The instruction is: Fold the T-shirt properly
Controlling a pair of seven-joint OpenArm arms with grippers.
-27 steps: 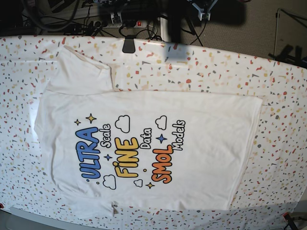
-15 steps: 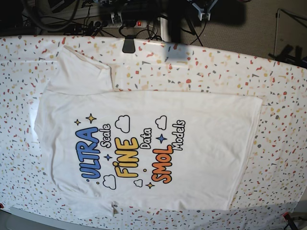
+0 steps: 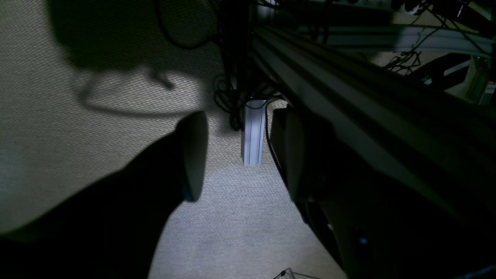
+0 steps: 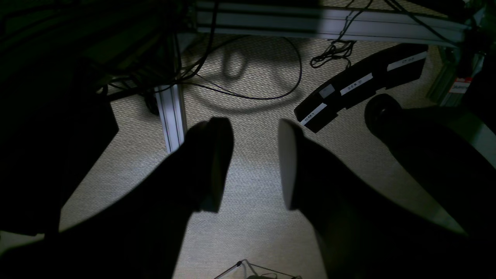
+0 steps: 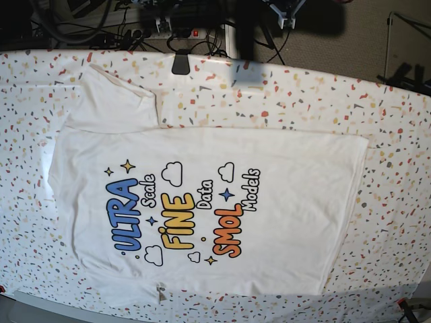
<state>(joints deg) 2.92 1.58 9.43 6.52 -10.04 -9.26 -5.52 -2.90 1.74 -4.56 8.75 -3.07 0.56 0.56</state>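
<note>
On the speckled table (image 5: 397,134), base view: T-shirt (image 5: 202,208) lies flat, print side up, filling the centre; one sleeve spread toward 11 o'clock, hem edge at 3 o'clock. Farther off, past the table's 12 o'clock edge and above carpet (image 4: 248,232): right gripper (image 4: 254,162) with jaws apart, nothing between; left gripper (image 3: 240,155) part open, empty.

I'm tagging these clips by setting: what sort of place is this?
Probably a robotics lab or workshop. A T-shirt lies flat on a speckled table, while aluminium frame rails and loose cables run over a carpeted floor.
</note>
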